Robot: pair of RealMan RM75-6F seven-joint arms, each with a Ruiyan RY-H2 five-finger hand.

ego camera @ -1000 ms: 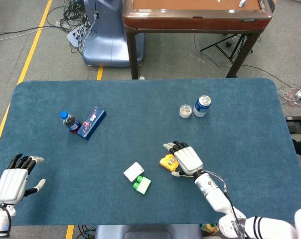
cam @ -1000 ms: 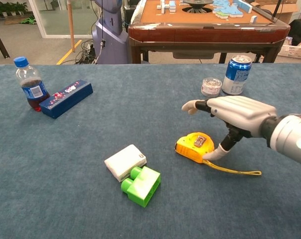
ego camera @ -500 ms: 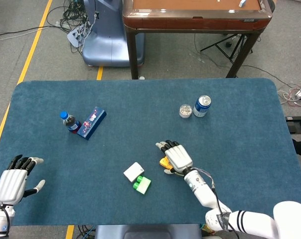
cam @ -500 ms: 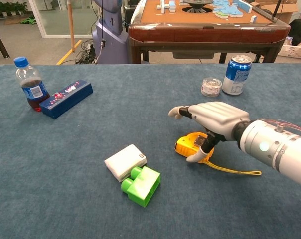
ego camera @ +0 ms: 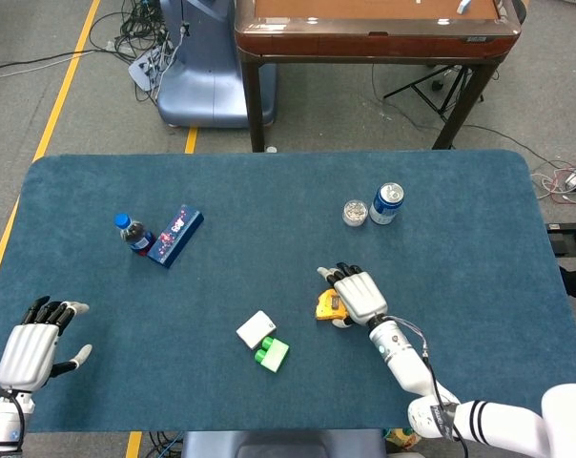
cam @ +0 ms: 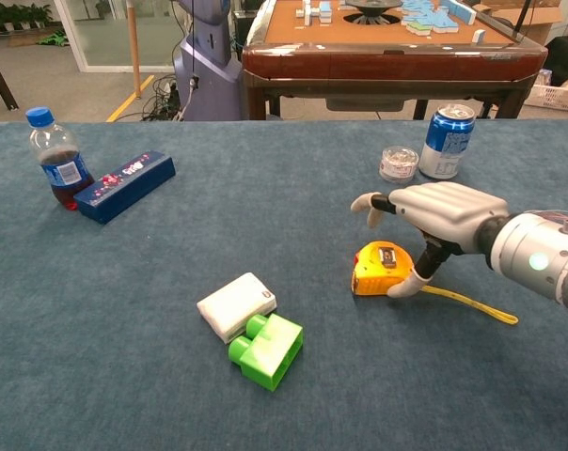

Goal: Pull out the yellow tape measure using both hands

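Note:
The yellow tape measure [cam: 383, 268] lies on the blue table [cam: 265, 225], right of centre, with a thin yellow strip [cam: 472, 303] trailing from it to the right. My right hand [cam: 444, 216] hovers just over its right side, fingers stretched out to the left above it and the thumb [cam: 408, 282] touching its right edge. From the head view the tape measure [ego camera: 327, 304] peeks out at the left of that hand [ego camera: 360, 298]. My left hand [ego camera: 29, 348] stays at the table's near left corner, fingers apart and holding nothing; the chest view does not show it.
A white block [cam: 236, 305] and a green block [cam: 267, 349] lie left of the tape measure. A cola bottle [cam: 58, 160] and a dark blue box [cam: 125, 186] sit far left. A blue can [cam: 447, 141] and a small glass dish [cam: 399, 163] stand behind my right hand.
The tape measure has turned and shifted a little to the right under my right hand, and its strip now trails further right. The right hand drew back to the right. The left hand barely moved.

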